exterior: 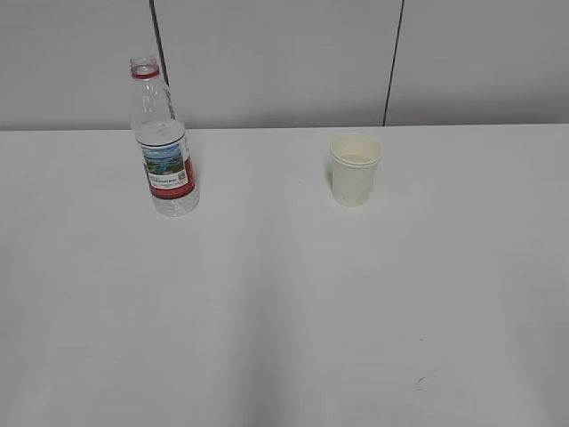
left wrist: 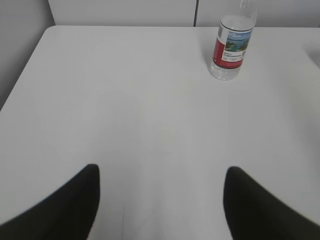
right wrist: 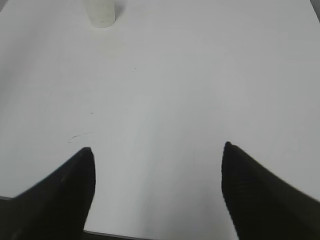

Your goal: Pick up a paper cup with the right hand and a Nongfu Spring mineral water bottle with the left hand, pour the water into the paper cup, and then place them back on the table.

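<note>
The Nongfu Spring bottle (exterior: 164,142) stands upright and uncapped at the back left of the white table (exterior: 284,311). It also shows far ahead in the left wrist view (left wrist: 231,45). The cream paper cup (exterior: 355,168) stands upright at the back, right of centre, with some liquid inside; its base shows at the top of the right wrist view (right wrist: 101,12). My left gripper (left wrist: 160,172) is open and empty, fairly high over the table near its front. My right gripper (right wrist: 157,152) is open and empty near the front edge. Neither arm shows in the exterior view.
A small dark scratch mark (exterior: 423,382) lies on the table at the front right, and shows in the right wrist view (right wrist: 80,135). The table's left edge (left wrist: 22,75) runs along the left wrist view. A grey panelled wall (exterior: 284,62) stands behind the table.
</note>
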`<state>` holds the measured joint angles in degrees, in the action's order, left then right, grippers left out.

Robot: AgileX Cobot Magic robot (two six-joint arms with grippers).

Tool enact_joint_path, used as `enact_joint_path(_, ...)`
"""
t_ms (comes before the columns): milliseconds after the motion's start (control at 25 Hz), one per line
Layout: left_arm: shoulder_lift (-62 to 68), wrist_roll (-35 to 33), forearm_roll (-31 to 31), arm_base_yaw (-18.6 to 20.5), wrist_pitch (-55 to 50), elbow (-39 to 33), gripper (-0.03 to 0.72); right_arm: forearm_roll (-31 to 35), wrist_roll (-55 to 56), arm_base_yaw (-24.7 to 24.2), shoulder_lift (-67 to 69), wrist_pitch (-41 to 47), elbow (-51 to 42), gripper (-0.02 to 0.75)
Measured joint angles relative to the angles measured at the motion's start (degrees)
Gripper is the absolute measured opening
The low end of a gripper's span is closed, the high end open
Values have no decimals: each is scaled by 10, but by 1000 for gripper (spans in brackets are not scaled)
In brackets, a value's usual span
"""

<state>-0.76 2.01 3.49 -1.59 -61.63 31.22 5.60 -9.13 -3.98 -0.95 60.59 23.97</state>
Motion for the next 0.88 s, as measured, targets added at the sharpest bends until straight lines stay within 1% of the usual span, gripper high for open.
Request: enact_joint_path(880, 0, 0, 0, 0, 0, 0, 466, 0, 0, 0, 0, 0, 0, 584)
